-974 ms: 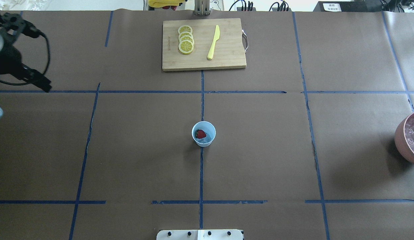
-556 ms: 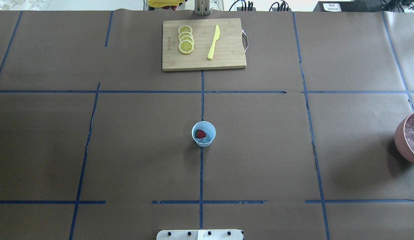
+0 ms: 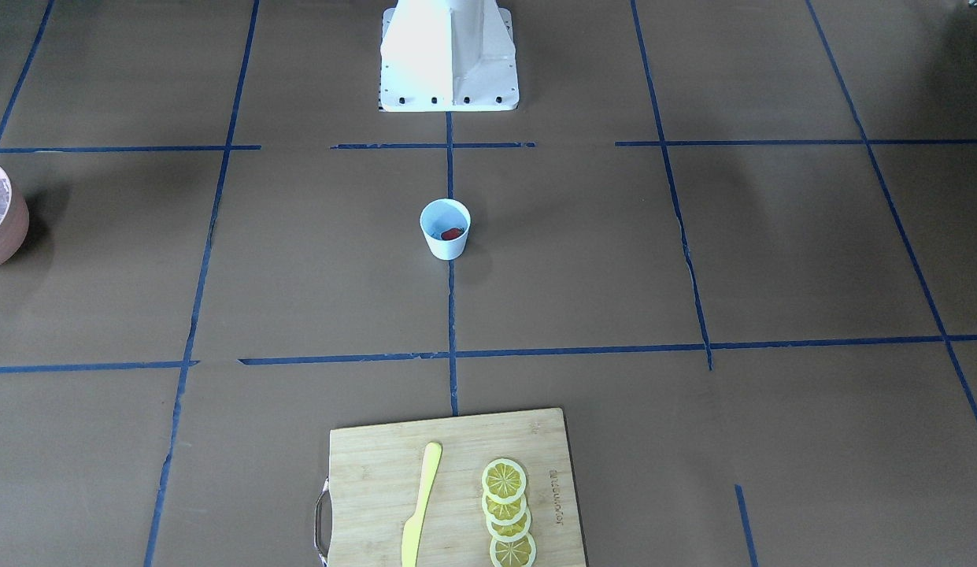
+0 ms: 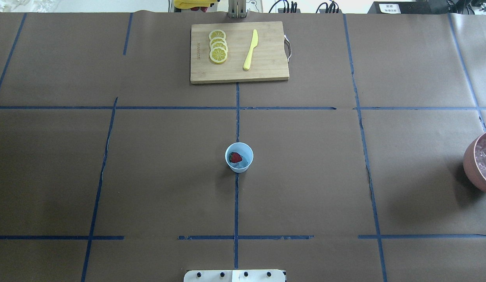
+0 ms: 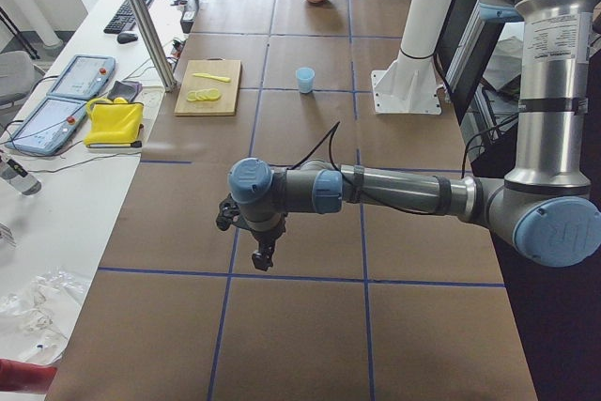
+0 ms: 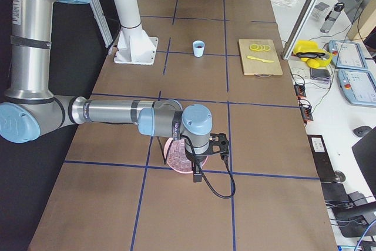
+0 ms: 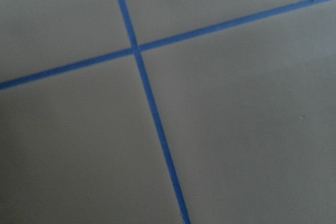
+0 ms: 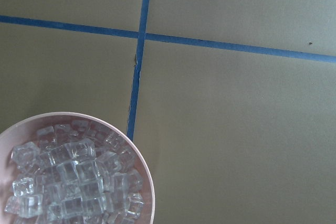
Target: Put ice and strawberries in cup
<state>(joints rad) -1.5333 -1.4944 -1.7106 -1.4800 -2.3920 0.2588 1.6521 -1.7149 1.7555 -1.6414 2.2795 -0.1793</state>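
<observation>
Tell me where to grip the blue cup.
Clamp the cup across its outer wall just below the rim, coming straight down. It stands upright and widens upward, so it should not slip through; the strawberry and ice occupy the inside.

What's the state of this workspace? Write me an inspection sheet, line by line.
Surface: table covered in brown paper with a blue tape grid.
Job's things: cup upright at centre, strawberry inside; ice heaped in the pinkish bowl; ice in the cup cannot be confirmed.
Clutter: cutting board carrying lemon slices and a yellow knife.
Grippers: left gripper over bare table, right gripper above the bowl; whether the jaws are open cannot be told.
Cables: black cable looping off the right wrist; second cable over the left arm.
Surroundings: teach pendants and a yellow cloth on the side bench.
</observation>
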